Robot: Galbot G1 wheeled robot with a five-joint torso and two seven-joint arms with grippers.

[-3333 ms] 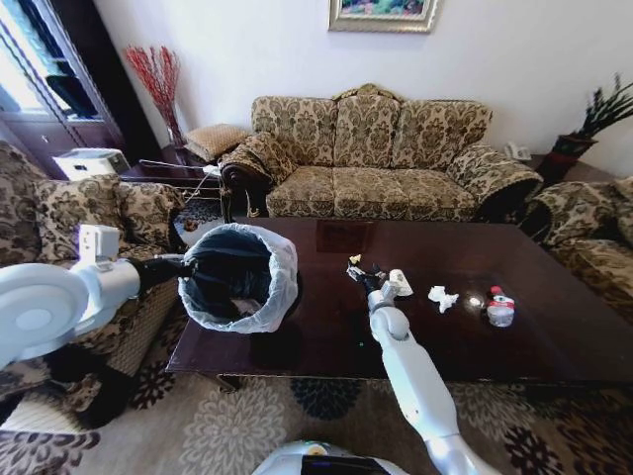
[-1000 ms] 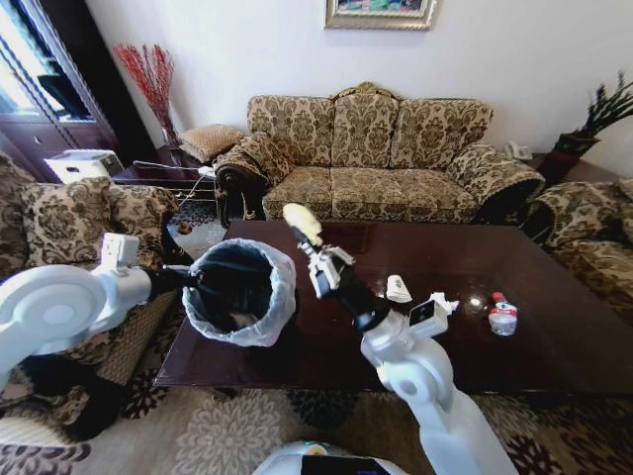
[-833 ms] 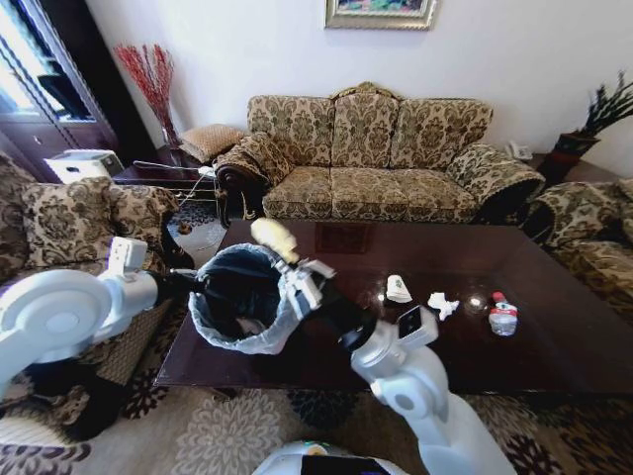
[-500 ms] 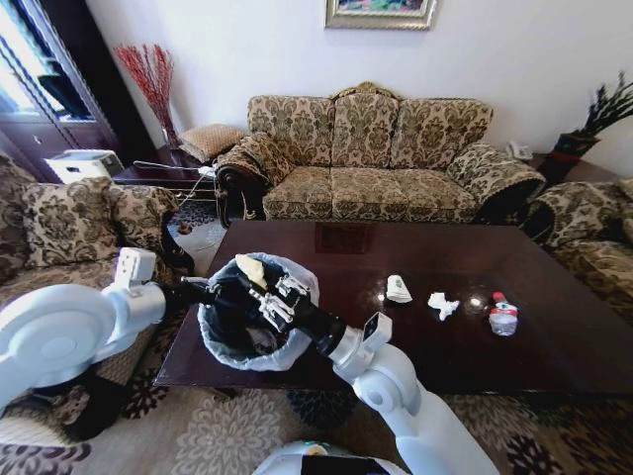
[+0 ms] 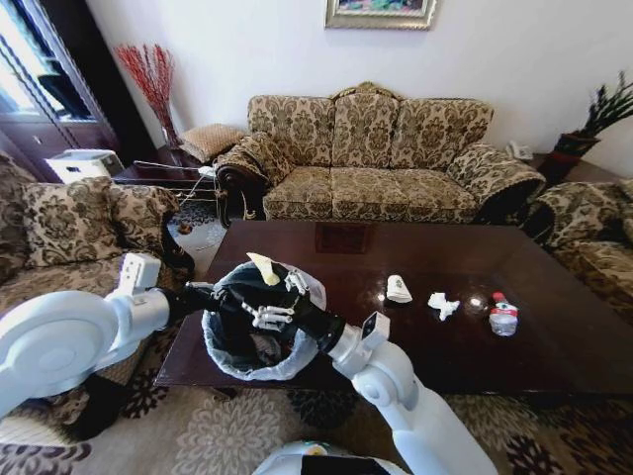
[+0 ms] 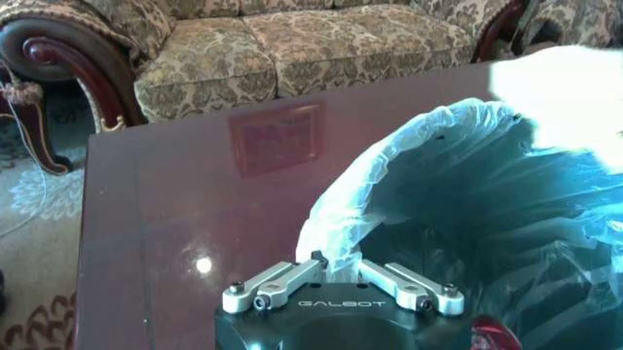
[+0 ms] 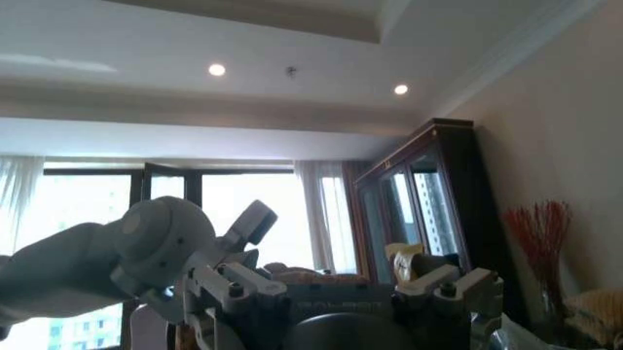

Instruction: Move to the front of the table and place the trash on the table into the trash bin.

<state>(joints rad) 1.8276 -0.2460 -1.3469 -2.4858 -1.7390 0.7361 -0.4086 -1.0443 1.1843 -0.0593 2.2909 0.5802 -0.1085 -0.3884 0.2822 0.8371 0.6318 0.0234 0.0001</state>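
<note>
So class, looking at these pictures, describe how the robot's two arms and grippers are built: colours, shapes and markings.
Both arms are glossy white rounded shells narrowing to black wrists. A small white box sits on the left forearm and on the right. The left gripper has a black base lettered GALBOT and silver metal linkage fingers with screws. The right gripper has the same pale metal fingers on a black wrist.

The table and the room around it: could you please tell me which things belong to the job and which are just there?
Job: trash bin, yellowish scrap at the right claw, paper cup, tissue, bottle, table.
Just there: sofa, framed picture, red branches.
</note>
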